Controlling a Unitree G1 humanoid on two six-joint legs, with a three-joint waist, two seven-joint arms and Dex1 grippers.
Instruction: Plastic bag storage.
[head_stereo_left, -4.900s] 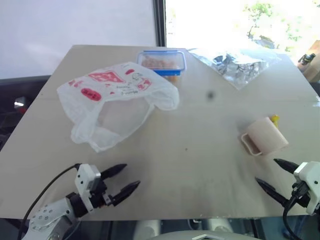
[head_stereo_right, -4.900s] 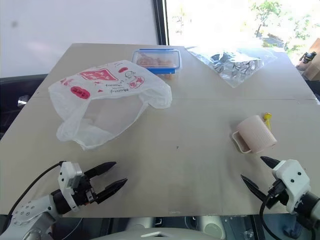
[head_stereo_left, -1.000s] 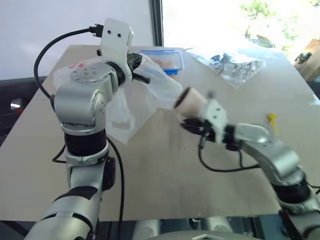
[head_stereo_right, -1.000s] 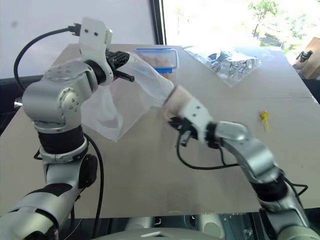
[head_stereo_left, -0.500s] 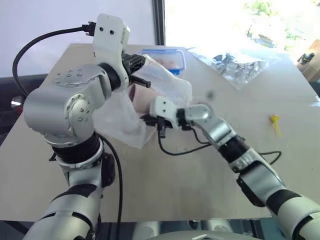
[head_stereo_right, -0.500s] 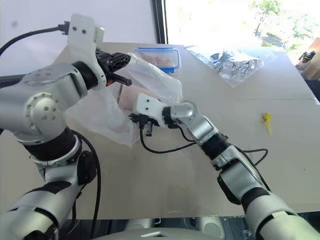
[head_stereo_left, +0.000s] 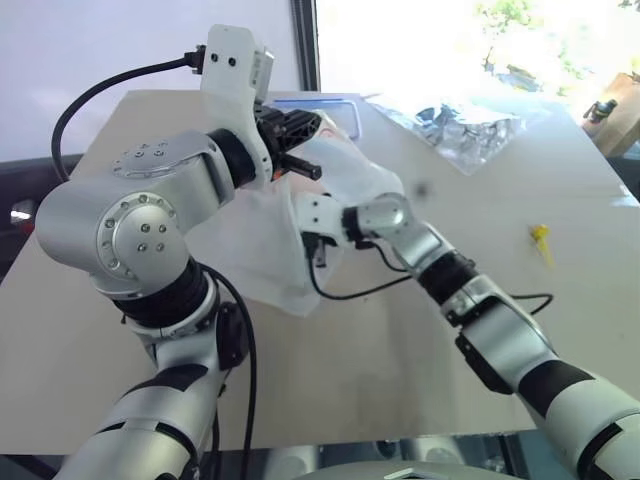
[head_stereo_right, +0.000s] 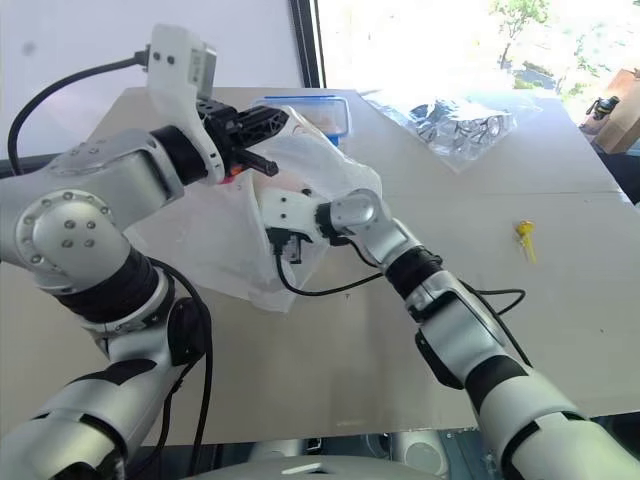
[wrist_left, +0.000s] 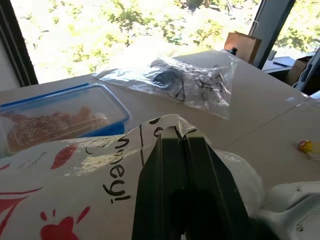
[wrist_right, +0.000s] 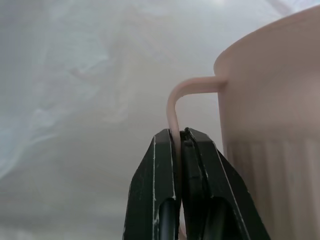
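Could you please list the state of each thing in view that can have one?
plastic bag: lifted at its rim, mouth held open.
left gripper: shut on the plastic bag's rim.
beige cup: inside the bag, held by its handle.
right gripper: shut on the cup's handle.
food box: lid on.
foil wrapper: lying crumpled.

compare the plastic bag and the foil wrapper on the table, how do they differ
The plastic bag is milky white with red print; the foil wrapper is silvery and clear. The bag is held up off the table by the left pincer, shut on its edge; the wrapper lies flat at the far side, untouched. The bag looks bigger. Both are thin, crinkled film.
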